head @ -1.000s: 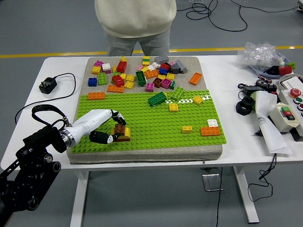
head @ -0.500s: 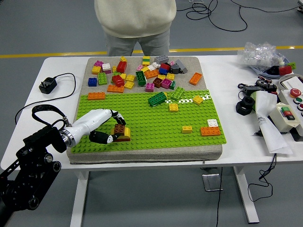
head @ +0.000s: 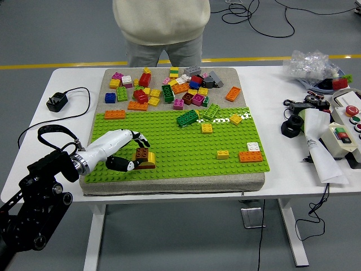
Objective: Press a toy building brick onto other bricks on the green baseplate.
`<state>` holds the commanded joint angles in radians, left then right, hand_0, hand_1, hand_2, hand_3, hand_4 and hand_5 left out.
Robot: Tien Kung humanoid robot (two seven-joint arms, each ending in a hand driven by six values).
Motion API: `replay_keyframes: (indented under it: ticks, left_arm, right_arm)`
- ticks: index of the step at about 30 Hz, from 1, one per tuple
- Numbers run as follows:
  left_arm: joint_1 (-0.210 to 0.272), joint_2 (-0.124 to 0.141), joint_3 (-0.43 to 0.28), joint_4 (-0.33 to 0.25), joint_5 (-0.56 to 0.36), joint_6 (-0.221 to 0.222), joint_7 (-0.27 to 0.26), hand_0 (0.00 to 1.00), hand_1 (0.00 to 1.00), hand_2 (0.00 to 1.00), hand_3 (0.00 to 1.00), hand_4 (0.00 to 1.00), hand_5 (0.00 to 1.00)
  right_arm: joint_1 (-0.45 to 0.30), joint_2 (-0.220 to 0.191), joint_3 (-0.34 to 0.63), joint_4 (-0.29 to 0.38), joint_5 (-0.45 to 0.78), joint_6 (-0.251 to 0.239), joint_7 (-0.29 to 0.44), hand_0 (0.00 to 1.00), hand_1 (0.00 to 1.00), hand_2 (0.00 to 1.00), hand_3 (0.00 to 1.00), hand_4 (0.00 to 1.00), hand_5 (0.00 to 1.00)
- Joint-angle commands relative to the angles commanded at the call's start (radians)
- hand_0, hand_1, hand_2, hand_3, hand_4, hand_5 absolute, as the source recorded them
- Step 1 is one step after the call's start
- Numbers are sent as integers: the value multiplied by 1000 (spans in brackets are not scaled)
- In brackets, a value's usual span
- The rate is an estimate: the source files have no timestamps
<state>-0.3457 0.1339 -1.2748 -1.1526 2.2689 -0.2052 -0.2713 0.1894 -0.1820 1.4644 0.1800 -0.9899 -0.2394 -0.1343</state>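
The green baseplate (head: 180,149) lies on a grey mat in the middle of the table. Near its front left corner a brown brick (head: 142,153) sits on a yellow brick (head: 150,164). My left hand (head: 137,155), white with black fingertips, comes in from the lower left. Its fingers arch over the brown brick while the thumb (head: 121,164) is at the stack's left side, but the hand is open, not shut on that brick. The right arm does not show.
Several loose bricks (head: 169,87) are heaped on the mat behind the baseplate. An orange brick (head: 250,156), a yellow brick (head: 223,154) and a dark green brick (head: 187,117) stand on the plate. A person (head: 161,22) stands at the far side. A control box (head: 344,132) lies right, a charger (head: 57,101) left.
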Motion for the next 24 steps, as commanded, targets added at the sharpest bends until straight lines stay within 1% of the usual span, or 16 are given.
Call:
replay_keyframes:
  ticks: [3,4,9,10,24]
  left_arm:
    - [0,0,0,0,0,-1,-1,889,763,616,683,681,2]
    - [0,0,1,0,0,-1,-1,893,766,618,696,703,2]
    - [0,-1,2,2,0,-2,-2,893,766,618,696,703,2]
    - [0,-1,2,2,0,-2,-2,897,769,625,709,724,2]
    - [-6,-4,-2,3,0,3,-2,900,768,624,716,737,2]
  right_arm:
    - [0,0,0,0,0,0,0,803,731,753,742,998,665]
    - [-1,0,-1,0,1,0,0,802,731,754,744,998,665]
    - [0,0,-2,0,1,0,-1,802,731,754,744,998,665]
    - [0,0,-2,0,1,0,-1,802,732,753,743,998,665]
    - [1,0,-2,0,2,1,-2,802,731,753,741,998,665]
